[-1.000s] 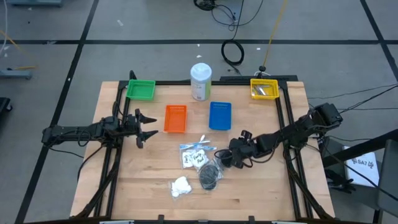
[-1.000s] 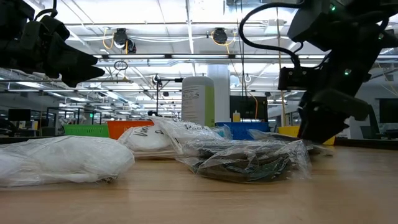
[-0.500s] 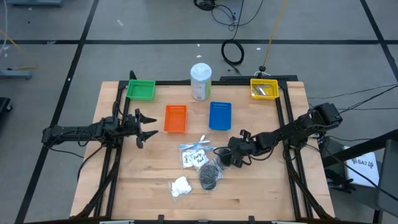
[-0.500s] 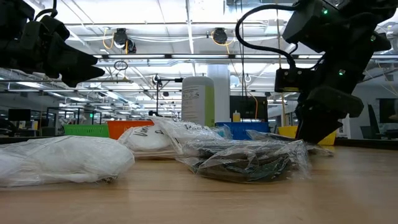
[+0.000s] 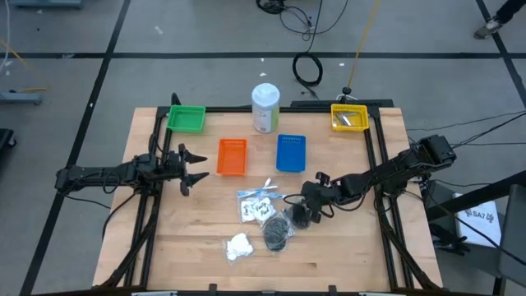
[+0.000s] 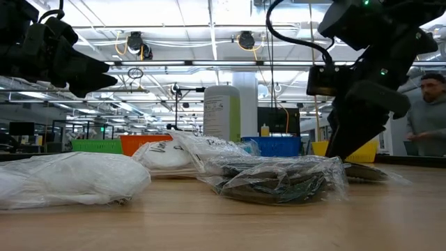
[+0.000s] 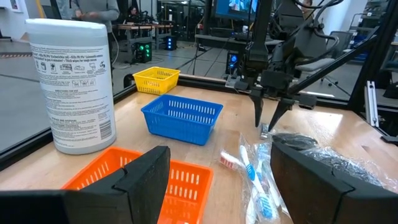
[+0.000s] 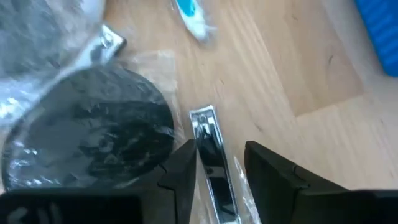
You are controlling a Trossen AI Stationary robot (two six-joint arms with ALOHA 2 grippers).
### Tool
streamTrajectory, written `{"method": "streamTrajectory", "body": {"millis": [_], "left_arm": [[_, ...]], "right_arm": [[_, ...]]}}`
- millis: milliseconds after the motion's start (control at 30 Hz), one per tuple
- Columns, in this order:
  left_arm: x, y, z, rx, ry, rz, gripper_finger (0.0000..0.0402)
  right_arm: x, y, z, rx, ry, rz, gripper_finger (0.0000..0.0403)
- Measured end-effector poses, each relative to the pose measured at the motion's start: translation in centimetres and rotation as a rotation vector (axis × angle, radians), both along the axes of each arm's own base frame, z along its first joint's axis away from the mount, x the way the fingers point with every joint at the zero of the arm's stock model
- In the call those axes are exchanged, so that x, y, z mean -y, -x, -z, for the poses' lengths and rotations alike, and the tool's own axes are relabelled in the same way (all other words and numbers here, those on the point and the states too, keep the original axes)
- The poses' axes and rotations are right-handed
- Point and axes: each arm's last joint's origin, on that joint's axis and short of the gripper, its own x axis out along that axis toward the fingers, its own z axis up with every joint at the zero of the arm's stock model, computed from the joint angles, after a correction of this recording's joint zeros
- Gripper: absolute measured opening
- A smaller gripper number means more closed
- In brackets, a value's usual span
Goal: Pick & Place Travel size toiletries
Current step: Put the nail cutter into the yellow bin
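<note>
right pincer (image 5: pixel 299 215) is low over the counter (image 5: pixel 345 255) with its fingers slightly spread on either side of a slim silvery stick in a clear sachet (image 8: pixel 211 158), which lies flat on the wood just beside the dark round puff (image 8: pixel 87 146). risk as i see it: the stick is thin and flat, so the fingers may close over slippery film only, or snag the puff's bag and drag it along. left pincer (image 5: pixel 197 167) waits spread near the orange tray (image 5: pixel 232 156).
</note>
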Motion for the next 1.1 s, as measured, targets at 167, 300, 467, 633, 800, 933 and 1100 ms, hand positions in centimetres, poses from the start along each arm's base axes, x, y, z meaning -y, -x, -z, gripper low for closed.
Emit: {"method": "streamTrajectory", "body": {"millis": [167, 300, 467, 633, 800, 933, 1100], "left_arm": [[0.0, 0.0, 0.0, 0.000, 0.000, 0.000, 0.0274], [0.0, 0.0, 0.0, -0.001, 0.000, 0.000, 0.0273], [0.0, 0.0, 0.0, 0.000, 0.000, 0.000, 0.0274], [0.0, 0.0, 0.0, 0.000, 0.000, 0.000, 0.0274], [0.0, 0.0, 0.0, 0.000, 0.000, 0.000, 0.0273], [0.0, 0.0, 0.0, -0.001, 0.000, 0.000, 0.0274], [0.0, 0.0, 0.0, 0.000, 0.000, 0.000, 0.0274]], "right_arm": [[0.3, 0.2, 0.1, -0.028, 0.019, -0.004, 0.0143], [0.4, 0.7, 0.7, -0.041, 0.021, -0.004, 0.0148], [0.7, 1.8, 1.8, -0.064, 0.014, 0.042, 0.0145], [1.0, 2.6, 2.5, -0.091, 0.023, 0.057, 0.0125], [1.0, 2.6, 2.6, -0.100, 0.024, 0.047, 0.0075], [1.0, 2.7, 2.6, -0.103, 0.024, 0.040, 0.0038], [1.0, 2.7, 1.4, -0.040, 0.003, 0.033, 0.0038]]}}
